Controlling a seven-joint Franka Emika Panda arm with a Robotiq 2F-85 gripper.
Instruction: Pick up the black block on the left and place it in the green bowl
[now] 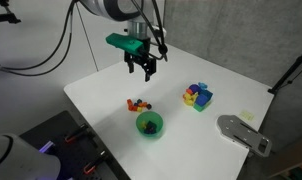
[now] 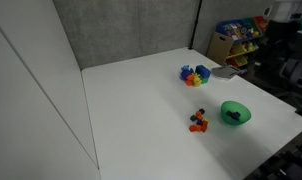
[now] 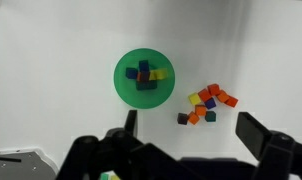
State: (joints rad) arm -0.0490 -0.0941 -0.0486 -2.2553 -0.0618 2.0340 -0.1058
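In the wrist view the black block [image 3: 183, 118] lies on the white table at the left end of a cluster of tiny red, orange, yellow and blue blocks [image 3: 211, 100]. The green bowl [image 3: 125, 88] sits to the left of the cluster and holds several small coloured blocks. My gripper [image 3: 191, 130] is open and empty, with its fingers spread wide above the black block. In an exterior view the gripper [image 1: 142, 68] hangs high above the table, beyond the cluster [image 1: 138, 103] and the bowl [image 1: 149, 125]. The bowl [image 2: 235, 113] and the cluster [image 2: 199, 121] also show in an exterior view.
A blue and yellow pile of larger blocks [image 1: 198, 96] stands to the side of the bowl; it also shows in an exterior view [image 2: 195, 75]. A grey flat object [image 1: 241, 133] lies near a table corner. The table edge runs some way from the bowl.
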